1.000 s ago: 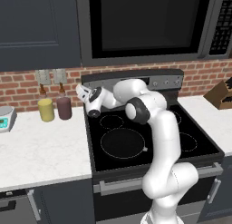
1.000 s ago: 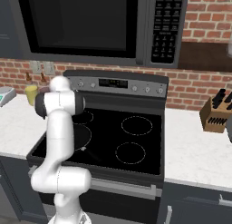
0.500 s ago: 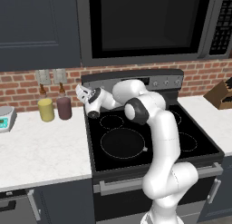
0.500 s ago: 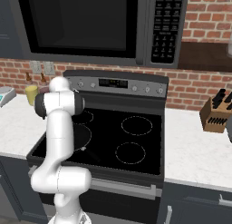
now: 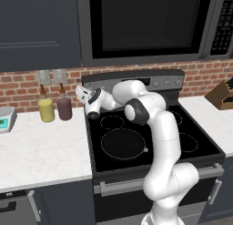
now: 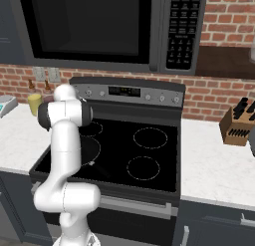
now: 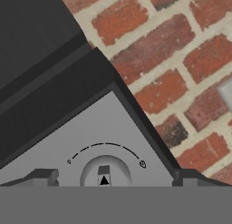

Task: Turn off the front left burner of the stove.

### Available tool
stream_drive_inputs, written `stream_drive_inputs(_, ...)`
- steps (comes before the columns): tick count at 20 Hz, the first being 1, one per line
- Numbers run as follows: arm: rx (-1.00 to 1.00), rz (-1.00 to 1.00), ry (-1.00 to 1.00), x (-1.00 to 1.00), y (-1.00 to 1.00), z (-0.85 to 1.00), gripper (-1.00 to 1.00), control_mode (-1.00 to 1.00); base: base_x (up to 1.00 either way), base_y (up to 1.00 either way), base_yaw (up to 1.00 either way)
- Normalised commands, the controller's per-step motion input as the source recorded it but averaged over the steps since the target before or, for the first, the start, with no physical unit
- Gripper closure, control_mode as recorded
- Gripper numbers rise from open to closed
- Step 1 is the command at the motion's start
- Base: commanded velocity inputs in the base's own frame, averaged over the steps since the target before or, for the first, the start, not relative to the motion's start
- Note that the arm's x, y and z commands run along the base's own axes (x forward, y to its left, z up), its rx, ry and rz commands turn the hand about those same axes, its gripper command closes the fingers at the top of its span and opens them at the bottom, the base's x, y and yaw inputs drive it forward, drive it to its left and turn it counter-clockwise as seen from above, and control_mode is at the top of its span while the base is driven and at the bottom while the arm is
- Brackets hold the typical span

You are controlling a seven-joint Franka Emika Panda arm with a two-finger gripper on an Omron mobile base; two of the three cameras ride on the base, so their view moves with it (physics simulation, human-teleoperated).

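Note:
The stove (image 5: 200,146) is a black glass-top range with white rings and a grey knob panel (image 5: 136,80) along its back. The largest ring is the rim of a black pan on its front left burner (image 5: 124,144); in the right base view the arm hides part of that ring (image 6: 94,149). My gripper (image 5: 82,91) hovers at the left end of the panel, open. Seen from the hand, a round grey knob (image 7: 105,171) with a black pointer sits under a dashed arc. The two fingertips (image 7: 43,177) stand wide on either side of it, not touching it.
A yellow jar (image 5: 46,109) and a dark red jar (image 5: 64,108) stand on the white counter (image 5: 41,151) left of the stove, close to my hand. A scale (image 5: 4,118) sits at the far left. A knife block (image 6: 236,125) is on the right. A microwave (image 5: 145,23) hangs overhead.

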Motion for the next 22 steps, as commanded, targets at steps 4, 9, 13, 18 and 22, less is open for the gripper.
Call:
stream_drive_inputs(4,0.0,0.0,0.0,0.13,0.0,-0.1,-1.0,-1.0,0.0,0.0,0.0)
stream_drive_inputs(9,0.0,0.0,0.0,0.16,0.0,-0.1,1.0,-1.0,0.0,0.0,0.0)
stream_drive_inputs(13,0.0,0.0,-0.03,0.16,0.0,-0.08,1.0,-1.0,0.0,0.0,0.0)
stream_drive_inputs(18,0.0,0.0,-0.09,0.11,-0.07,-0.11,1.0,-1.0,0.0,0.0,0.0)
stream_drive_inputs(22,0.0,0.0,-0.1,0.02,-0.13,-0.08,1.0,-1.0,0.0,0.0,0.0)
